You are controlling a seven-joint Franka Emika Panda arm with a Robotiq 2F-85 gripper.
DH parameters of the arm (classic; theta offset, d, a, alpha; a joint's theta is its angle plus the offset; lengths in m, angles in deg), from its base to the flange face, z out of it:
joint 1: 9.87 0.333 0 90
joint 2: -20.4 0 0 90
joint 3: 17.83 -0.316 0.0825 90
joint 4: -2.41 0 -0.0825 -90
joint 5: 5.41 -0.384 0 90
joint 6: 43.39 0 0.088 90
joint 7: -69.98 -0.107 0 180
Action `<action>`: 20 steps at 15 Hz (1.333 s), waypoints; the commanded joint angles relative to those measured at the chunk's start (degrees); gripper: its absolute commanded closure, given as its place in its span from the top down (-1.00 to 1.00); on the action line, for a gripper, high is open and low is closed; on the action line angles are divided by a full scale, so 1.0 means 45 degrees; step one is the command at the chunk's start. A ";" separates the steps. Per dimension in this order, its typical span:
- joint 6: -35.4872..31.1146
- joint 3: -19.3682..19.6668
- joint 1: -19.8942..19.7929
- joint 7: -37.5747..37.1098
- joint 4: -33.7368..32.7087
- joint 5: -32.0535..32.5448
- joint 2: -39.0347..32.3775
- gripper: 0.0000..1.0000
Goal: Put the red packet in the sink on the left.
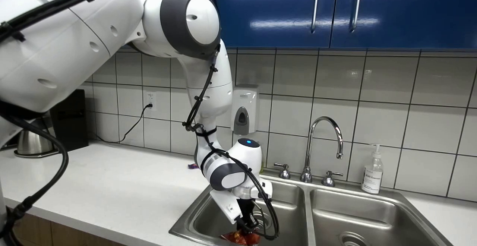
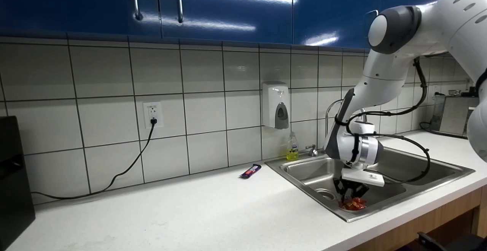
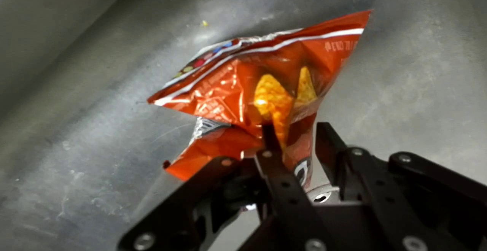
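Note:
The red packet (image 3: 228, 87) is a shiny orange-red chip bag with a white stripe and chip pictures. It is down in the left basin of the steel sink (image 1: 182, 228); it also shows in both exterior views (image 1: 244, 238) (image 2: 354, 204). My gripper (image 3: 296, 133) reaches down into that basin just over the packet. Its two black fingers stand apart in the wrist view. The left finger overlaps the packet, and part of the packet shows between the fingers. The right finger is beside it with bare metal around. The gripper (image 2: 348, 197) partly hides the packet.
A divider (image 1: 309, 216) separates the two basins. The faucet (image 1: 308, 153) and handles stand behind. A pump bottle (image 1: 372, 175) stands at the back right. A yellow soap bottle (image 2: 292, 150) and a purple wrapped bar (image 2: 251, 171) are near the wall. Cables hang from the arm.

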 commanded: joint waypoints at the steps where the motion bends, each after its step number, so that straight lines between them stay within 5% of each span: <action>1: -0.0181 -0.0108 -0.0181 -0.0433 -0.0047 0.0529 0.0025 0.29; 6: -0.0439 0.0412 0.0483 -0.0753 0.0435 0.1035 0.0758 0.98; 15: 0.1122 0.2705 0.3055 -0.1638 0.1586 0.3029 0.3041 1.00; 20: 0.2680 0.2664 0.3534 -0.1234 0.2548 0.4037 0.4926 1.00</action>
